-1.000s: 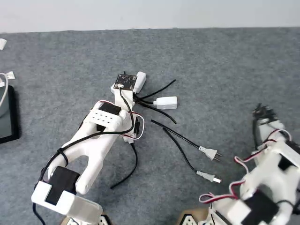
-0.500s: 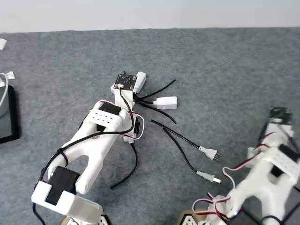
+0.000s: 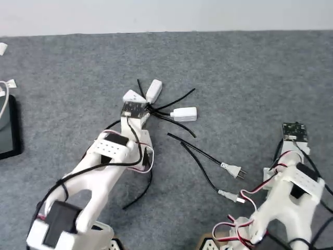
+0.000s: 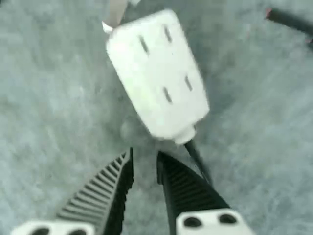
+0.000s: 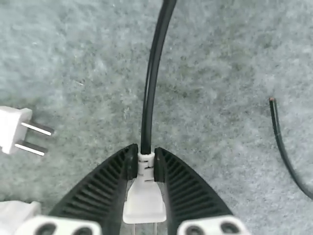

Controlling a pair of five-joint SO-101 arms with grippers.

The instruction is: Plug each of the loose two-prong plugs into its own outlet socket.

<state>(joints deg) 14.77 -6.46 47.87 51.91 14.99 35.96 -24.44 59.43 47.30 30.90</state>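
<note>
Grasp achieved: the right gripper (image 5: 144,154) has swung in and pinches one plug (image 5: 143,196) on the mat (image 5: 220,58), while the left gripper (image 4: 145,160), closed, has backed off the outlet socket (image 4: 156,73), exposing it.

No legible txt, labels, nos. or signs on anything here.
</note>
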